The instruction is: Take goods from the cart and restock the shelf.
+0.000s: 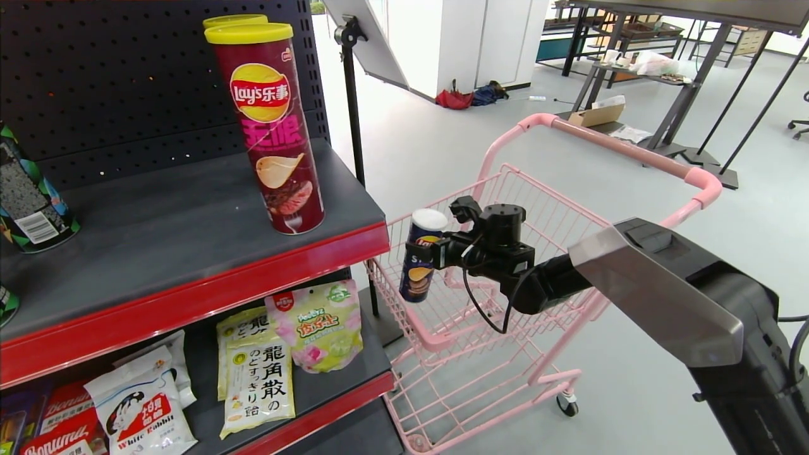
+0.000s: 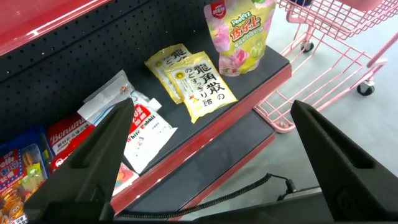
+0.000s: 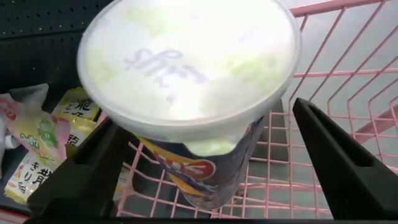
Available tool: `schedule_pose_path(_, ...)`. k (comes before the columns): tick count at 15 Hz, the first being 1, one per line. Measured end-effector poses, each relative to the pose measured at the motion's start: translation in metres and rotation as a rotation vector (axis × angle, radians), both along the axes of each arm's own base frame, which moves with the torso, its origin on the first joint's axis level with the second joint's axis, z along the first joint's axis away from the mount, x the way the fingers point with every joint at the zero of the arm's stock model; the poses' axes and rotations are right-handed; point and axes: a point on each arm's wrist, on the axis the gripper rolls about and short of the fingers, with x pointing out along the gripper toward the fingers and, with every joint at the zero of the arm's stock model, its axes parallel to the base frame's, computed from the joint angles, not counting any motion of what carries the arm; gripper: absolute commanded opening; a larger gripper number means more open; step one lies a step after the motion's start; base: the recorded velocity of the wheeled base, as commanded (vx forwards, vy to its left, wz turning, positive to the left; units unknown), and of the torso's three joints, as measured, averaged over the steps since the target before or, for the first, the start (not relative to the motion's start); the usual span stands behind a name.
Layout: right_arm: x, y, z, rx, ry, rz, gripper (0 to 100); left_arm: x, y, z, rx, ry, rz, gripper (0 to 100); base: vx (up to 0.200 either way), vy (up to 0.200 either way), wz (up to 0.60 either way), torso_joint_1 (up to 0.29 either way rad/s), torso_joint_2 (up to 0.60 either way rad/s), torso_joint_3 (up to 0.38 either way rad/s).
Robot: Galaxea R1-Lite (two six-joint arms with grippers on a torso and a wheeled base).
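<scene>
Your right gripper (image 1: 426, 250) is open around the blue chip can (image 1: 417, 278) at the cart (image 1: 619, 148) rim; raised too little, it could hit the shelf lip (image 1: 253, 281).

Dark shelf (image 1: 158, 234) with red front edges, upper board bearing a tall red chips can (image 1: 272, 126) upright near its right front and a patterned can (image 1: 31, 196) at the left edge, lower board with a green-pink pouch (image 1: 319, 328) at right, yellow bags (image 1: 256, 373) beside it, white bags (image 1: 142, 404) further left
</scene>
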Motion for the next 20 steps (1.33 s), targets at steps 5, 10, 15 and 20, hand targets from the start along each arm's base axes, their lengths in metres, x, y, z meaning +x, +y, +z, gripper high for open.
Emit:
schedule_pose_path(5, 0.007, 0.004, 0.001, 0.006, -0.013, 0.001, 100, 0.0, 0.0, 0.0, 0.0, 0.001, 0.0, 100, 0.0, 0.0, 0.0, 0.0, 0.0, 0.0)
schedule_pose_path(10, 0.012, 0.007, -0.001, 0.013, -0.025, 0.001, 100, 0.0, 0.0, -0.001, 0.002, 0.002, -0.001, 100, 0.0, 0.0, 0.0, 0.0, 0.0, 0.0)
schedule_pose_path(15, 0.015, 0.009, -0.009, 0.005, -0.009, 0.002, 0, 0.0, 0.0, -0.001, 0.002, 0.002, 0.001, 100, 0.0, 0.0, 0.0, 0.0, 0.0, 0.0)
schedule_pose_path(20, 0.01, 0.006, -0.006, -0.004, -0.006, -0.029, 0, 0.0, 0.0, -0.001, 0.002, 0.001, 0.001, 100, 0.0, 0.0, 0.0, 0.0, 0.0, 0.0)
